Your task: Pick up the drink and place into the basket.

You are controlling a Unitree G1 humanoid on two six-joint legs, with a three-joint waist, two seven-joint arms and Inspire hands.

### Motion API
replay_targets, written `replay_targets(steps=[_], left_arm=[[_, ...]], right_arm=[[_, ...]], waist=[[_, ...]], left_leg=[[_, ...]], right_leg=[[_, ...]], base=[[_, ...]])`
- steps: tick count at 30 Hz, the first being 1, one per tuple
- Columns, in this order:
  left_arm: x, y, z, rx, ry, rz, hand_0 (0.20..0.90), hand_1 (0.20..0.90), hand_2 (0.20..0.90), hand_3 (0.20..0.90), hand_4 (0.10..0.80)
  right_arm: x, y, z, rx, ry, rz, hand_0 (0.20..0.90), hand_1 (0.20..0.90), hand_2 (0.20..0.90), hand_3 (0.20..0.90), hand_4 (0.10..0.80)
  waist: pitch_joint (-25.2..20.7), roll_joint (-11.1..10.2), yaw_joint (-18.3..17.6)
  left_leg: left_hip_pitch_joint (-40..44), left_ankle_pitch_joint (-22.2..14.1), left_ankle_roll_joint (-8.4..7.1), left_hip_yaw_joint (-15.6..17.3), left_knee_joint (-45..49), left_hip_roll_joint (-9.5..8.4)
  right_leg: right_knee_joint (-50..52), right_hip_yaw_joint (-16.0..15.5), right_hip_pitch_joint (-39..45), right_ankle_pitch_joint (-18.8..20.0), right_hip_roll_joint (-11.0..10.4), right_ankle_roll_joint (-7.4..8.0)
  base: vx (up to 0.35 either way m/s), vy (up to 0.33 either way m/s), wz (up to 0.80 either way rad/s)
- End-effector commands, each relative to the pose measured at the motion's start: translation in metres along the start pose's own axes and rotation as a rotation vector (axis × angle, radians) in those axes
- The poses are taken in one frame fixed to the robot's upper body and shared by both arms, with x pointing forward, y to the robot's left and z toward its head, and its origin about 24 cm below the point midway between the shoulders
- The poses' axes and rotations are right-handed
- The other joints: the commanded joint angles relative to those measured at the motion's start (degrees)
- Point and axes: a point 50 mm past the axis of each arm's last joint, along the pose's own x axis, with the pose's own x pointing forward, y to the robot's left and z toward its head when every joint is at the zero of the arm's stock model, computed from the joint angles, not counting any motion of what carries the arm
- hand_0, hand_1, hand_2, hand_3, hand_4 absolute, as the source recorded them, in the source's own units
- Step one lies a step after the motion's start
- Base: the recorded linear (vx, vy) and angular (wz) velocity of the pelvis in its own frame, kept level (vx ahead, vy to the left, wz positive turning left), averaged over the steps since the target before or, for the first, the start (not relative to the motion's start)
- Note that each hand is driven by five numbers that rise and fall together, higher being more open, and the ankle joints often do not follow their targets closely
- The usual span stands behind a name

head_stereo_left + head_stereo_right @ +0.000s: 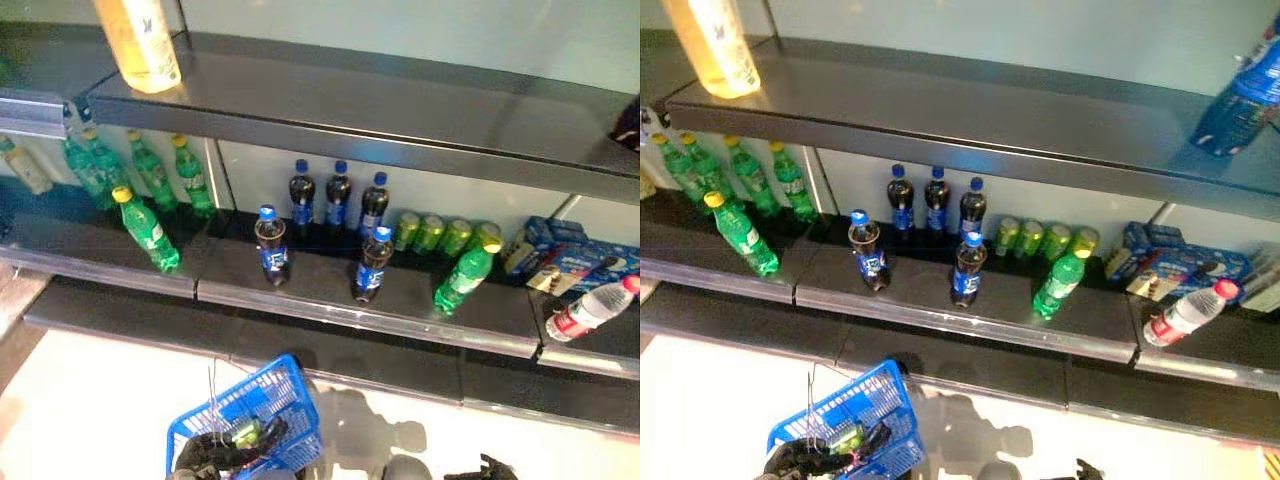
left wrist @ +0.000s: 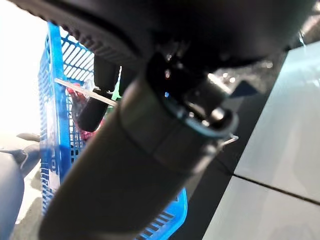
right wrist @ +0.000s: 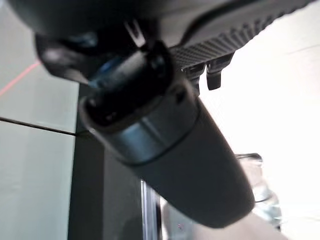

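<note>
My left hand is low in front, shut on the thin wire handles of the blue basket, which hangs off the floor. A green drink lies inside it. My right hand is low at the right, below the shelf, with relaxed fingers and nothing in it. On the middle shelf stand two dark bottles with blue caps in front, more dark bottles behind, and a green bottle leaning to their right.
Green bottles stand at the shelf's left, green cans at the back, blue boxes and a standing water bottle at the right. A yellow bottle and a blue bottle are on the top shelf. The shelf's front rail juts out.
</note>
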Motion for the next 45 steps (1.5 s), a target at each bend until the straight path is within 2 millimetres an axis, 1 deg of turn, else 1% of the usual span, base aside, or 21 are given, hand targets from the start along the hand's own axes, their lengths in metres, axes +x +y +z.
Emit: replay_targets(steps=[1, 4, 5, 6, 8, 12, 14, 16, 23, 31, 32, 33, 34, 35, 36, 38, 39, 40, 42, 43, 45], left_arm=[[0.007, 0.014, 0.076, -0.027, -0.302, 0.037, 0.3, 0.3, 0.3, 0.2, 0.1], [0.007, 0.017, 0.073, -0.028, -0.289, 0.045, 0.3, 0.3, 0.3, 0.2, 0.1], [0.006, 0.018, 0.069, -0.049, -0.285, 0.041, 0.3, 0.3, 0.3, 0.2, 0.1], [0.006, 0.018, 0.068, -0.051, -0.286, 0.038, 0.3, 0.3, 0.3, 0.2, 0.1], [0.005, 0.013, 0.068, -0.046, -0.293, 0.011, 0.3, 0.3, 0.3, 0.2, 0.1], [0.006, -0.003, 0.079, -0.046, -0.326, -0.041, 0.3, 0.3, 0.3, 0.2, 0.1], [0.006, -0.006, 0.078, -0.043, -0.328, -0.049, 0.3, 0.3, 0.3, 0.2, 0.1], [0.005, -0.005, 0.072, -0.041, -0.315, -0.039, 0.3, 0.3, 0.3, 0.2, 0.1], [0.004, 0.008, 0.057, -0.041, -0.277, 0.004, 0.3, 0.3, 0.3, 0.2, 0.1], [0.004, 0.007, 0.056, -0.054, -0.273, 0.003, 0.3, 0.3, 0.3, 0.2, 0.1], [0.004, 0.008, 0.055, -0.052, -0.273, -0.004, 0.3, 0.3, 0.3, 0.2, 0.1], [0.003, 0.009, 0.055, -0.049, -0.276, -0.009, 0.3, 0.3, 0.3, 0.2, 0.1], [0.003, 0.009, 0.055, -0.05, -0.277, -0.008, 0.3, 0.3, 0.3, 0.2, 0.1], [0.003, 0.01, 0.056, -0.049, -0.284, -0.008, 0.3, 0.3, 0.3, 0.2, 0.1], [0.004, 0.011, 0.057, -0.049, -0.288, -0.009, 0.3, 0.3, 0.3, 0.2, 0.1], [0.004, 0.012, 0.057, -0.048, -0.282, -0.008, 0.3, 0.3, 0.3, 0.2, 0.1], [0.004, 0.019, 0.056, -0.026, -0.275, -0.001, 0.3, 0.3, 0.3, 0.2, 0.1], [0.004, 0.024, 0.058, -0.012, -0.283, 0.005, 0.3, 0.3, 0.3, 0.2, 0.1], [0.003, 0.03, 0.061, -0.008, -0.291, 0.022, 0.3, 0.3, 0.3, 0.2, 0.1], [0.003, 0.036, 0.063, -0.02, -0.293, 0.043, 0.3, 0.3, 0.3, 0.2, 0.1], [0.003, 0.044, 0.064, -0.022, -0.292, 0.062, 0.3, 0.3, 0.3, 0.2, 0.1]], right_arm=[[0.004, -0.02, 0.028, 0.011, -0.076, -0.054, 0.9, 0.9, 0.9, 0.9, 0.8], [0.005, -0.015, 0.035, -0.006, -0.09, -0.024, 0.9, 0.9, 0.9, 0.9, 0.8], [0.005, -0.015, 0.039, -0.016, -0.098, -0.016, 0.9, 0.9, 0.9, 0.9, 0.8], [0.005, -0.015, 0.04, -0.017, -0.099, -0.017, 0.9, 0.9, 0.9, 0.9, 0.8], [0.005, -0.018, 0.044, -0.027, -0.1, -0.025, 0.9, 0.9, 0.9, 0.9, 0.8], [0.006, -0.023, 0.051, -0.007, -0.107, -0.047, 0.9, 0.9, 0.9, 0.9, 0.8], [0.006, -0.023, 0.048, -0.004, -0.103, -0.049, 0.9, 0.9, 0.9, 0.9, 0.8], [0.005, -0.024, 0.039, -0.007, -0.084, -0.051, 0.9, 0.9, 0.9, 0.9, 0.8], [0.004, -0.023, 0.025, -0.025, -0.058, -0.04, 0.9, 0.9, 0.9, 0.9, 0.8], [0.005, -0.027, 0.029, -0.038, -0.061, -0.047, 0.9, 0.9, 0.9, 0.9, 0.8], [0.005, -0.027, 0.03, -0.043, -0.065, -0.045, 0.9, 0.9, 0.9, 0.9, 0.8], [0.005, -0.028, 0.033, -0.043, -0.074, -0.04, 0.9, 0.9, 0.9, 0.9, 0.8], [0.005, -0.027, 0.034, -0.043, -0.074, -0.04, 0.9, 0.9, 0.9, 0.9, 0.8], [0.005, -0.028, 0.04, -0.038, -0.092, -0.03, 0.9, 0.9, 0.9, 0.9, 0.8], [0.006, -0.03, 0.045, -0.014, -0.102, -0.028, 0.9, 0.9, 0.9, 0.9, 0.8], [0.006, -0.03, 0.043, 0.001, -0.103, -0.03, 0.9, 0.9, 0.9, 0.9, 0.8], [0.005, -0.028, 0.036, 0.019, -0.112, -0.019, 0.9, 0.9, 0.9, 0.9, 0.8], [0.004, -0.026, 0.033, 0.024, -0.119, -0.004, 0.9, 0.9, 0.9, 0.9, 0.8], [0.004, -0.024, 0.031, 0.012, -0.124, 0.012, 0.9, 0.9, 0.9, 0.9, 0.8], [0.004, -0.023, 0.031, 0.015, -0.124, 0.017, 0.9, 0.9, 0.9, 0.9, 0.8], [0.004, -0.023, 0.03, 0.024, -0.117, 0.024, 0.9, 0.9, 0.9, 0.9, 0.8]], waist=[[-1.03, 1.7, 1.8], [-1.79, 1.19, 2.86], [-2.27, 0.8, 3.22], [-2.31, 0.76, 3.24], [-2.54, 0.8, 3.62], [-2.03, 1.17, 4.44], [-2.02, 1.27, 4.54], [-2.23, 1.52, 4.63], [-2.92, 1.98, 4.29], [-2.62, 2.46, 4.15], [-2.52, 2.15, 4.23], [-1.96, 1.28, 4.41], [-1.97, 1.24, 4.4], [-0.82, -0.07, 4.89], [0.34, -1.05, 5.29], [0.76, -1.46, 5.3], [1.43, -2.87, 5.02], [1.72, -3.23, 4.89], [1.91, -3.23, 5.06], [1.88, -2.99, 5.41], [1.33, -2.58, 5.27]], left_leg=[[1.62, -9.63, -3.25, 2.63, 5.07, 2.18], [1.45, -9.52, -4.39, 3.97, 6.21, 3.79], [1.94, -9.57, -5.37, 4.66, 6.79, 5.07], [2.03, -9.55, -5.55, 4.75, 6.82, 5.31], [2.14, -9.09, -6.53, 5.59, 6.82, 6.63], [0.95, -7.14, -8.34, 6.15, 6.32, 8.87], [1.2, -6.91, -8.54, 6.23, 5.76, 9.1], [2.12, -6.52, -8.94, 6.4, 4.29, 9.36], [3.88, -6.31, -9.42, 6.83, 2.34, 9.51], [3.95, -6.42, -9.4, 6.72, 2.29, 9.46], [3.61, -7.27, -9.09, 6.0, 3.9, 9.07], [2.0, -8.94, -8.98, 3.38, 8.98, 8.45], [1.66, -9.23, -8.97, 3.21, 9.63, 8.44], [-1.03, -11.11, -9.09, -0.36, 15.29, 7.64], [-2.82, -12.85, -9.08, -2.22, 18.21, 6.6], [-3.04, -13.37, -8.5, -1.57, 18.52, 6.44], [-2.27, -14.94, -7.1, -0.97, 17.78, 5.43], [-1.76, -15.51, -6.92, -0.34, 17.22, 5.23], [-1.25, -15.58, -6.78, 0.56, 16.38, 5.32], [-1.17, -15.34, -6.49, 1.48, 15.78, 5.61], [-1.72, -14.93, -5.6, 2.3, 15.58, 5.69]], right_leg=[[-3.04, 0.38, 2.58, 9.05, -0.73, 0.64], [-5.42, -2.59, 5.18, 7.72, -0.5, 1.23], [-7.27, -3.84, 6.7, 7.31, 0.0, 1.39], [-7.59, -4.02, 6.99, 7.27, 0.12, 1.34], [-9.05, -5.34, 8.32, 7.0, 0.56, 0.97], [-10.03, -7.9, 8.83, 7.07, 0.85, 0.61], [-10.46, -8.37, 9.18, 7.13, 0.82, 0.69], [-11.59, -9.28, 10.21, 7.36, 0.58, 0.99], [-12.32, -9.79, 11.39, 7.34, 0.02, 1.49], [-12.05, -9.34, 11.14, 6.98, -0.2, 1.43], [-11.33, -8.78, 10.88, 6.59, -0.21, 1.28], [-9.8, -6.81, 10.11, 6.02, -0.33, 0.84], [-9.59, -6.73, 9.94, 5.93, -0.36, 0.83], [-7.8, -4.47, 8.68, 5.81, -0.67, 0.48], [-7.02, -2.71, 7.67, 6.02, -0.74, 0.55], [-7.22, -2.28, 7.31, 6.63, -1.17, 1.05], [-10.0, -1.51, 4.95, 12.18, -3.47, 3.47], [-11.5, -1.7, 3.53, 14.52, -4.13, 4.33], [-11.93, -3.32, 1.97, 16.17, -5.18, 4.7], [-10.77, -4.28, 1.39, 16.2, -5.95, 4.58], [-7.9, -3.63, 1.41, 14.46, -5.28, 3.65]], base=[[0.021, -0.244, 0.26], [0.091, -0.272, 0.14], [0.118, -0.238, 0.0], [0.12, -0.226, 0.04], [0.048, -0.133, 0.07], [-0.056, -0.096, 0.11], [-0.02, -0.033, 0.09], [-0.008, -0.014, 0.03], [0.01, 0.007, 0.0], [-0.008, 0.044, 0.0], [0.006, 0.099, 0.01], [0.0, 0.081, 0.01], [-0.035, 0.06, -0.03], [-0.053, 0.093, -0.04], [-0.053, 0.105, -0.04], [-0.06, 0.077, -0.46], [-0.166, 0.021, -0.9], [-0.204, -0.014, -0.79], [-0.204, -0.04, -0.94], [-0.286, -0.04, -1.27], [-0.283, -0.048, -1.01]])
